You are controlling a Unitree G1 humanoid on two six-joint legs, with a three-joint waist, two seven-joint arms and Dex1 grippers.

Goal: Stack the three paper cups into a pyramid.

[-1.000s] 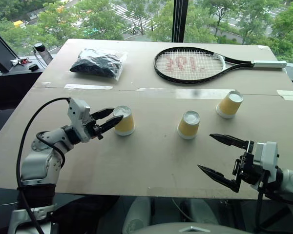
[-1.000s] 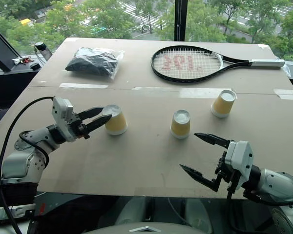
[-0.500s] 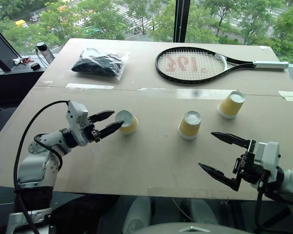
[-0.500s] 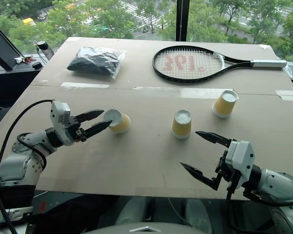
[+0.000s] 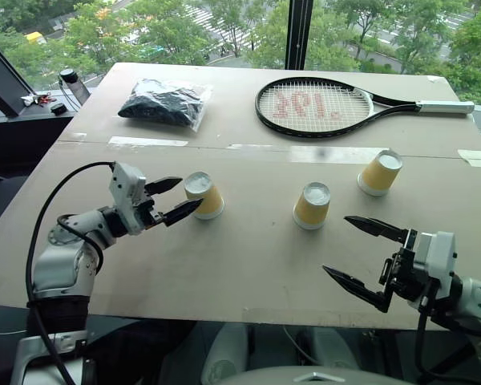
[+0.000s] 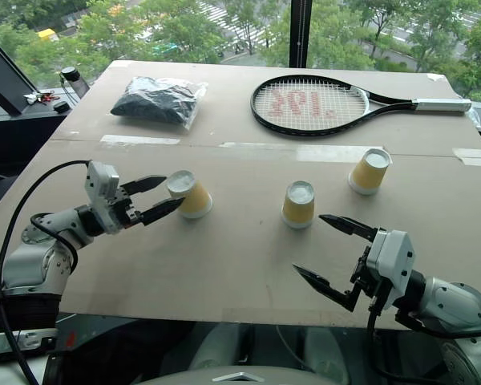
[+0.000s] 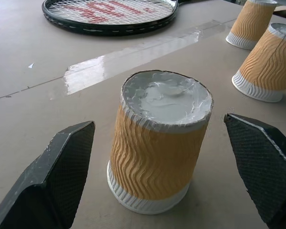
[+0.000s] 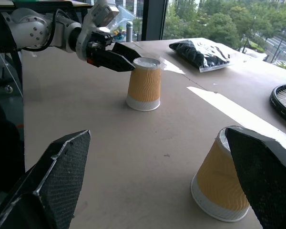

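Left wrist view has the left end effector (image 7: 164, 183) spread wide, its fingers flanking the nearest small yellow-tan ribbed paper cup (image 7: 158, 149) without touching; this cup stands upside down on the beige worktop (image 5: 248, 257), left of the middle cup (image 5: 310, 205). The third cup (image 5: 378, 172) sits right of the middle cup. The right end effector (image 5: 364, 255), also spread and empty, hangs near of the middle cup. A good grip would centre the fingers, then close gently on the ribbed wall.
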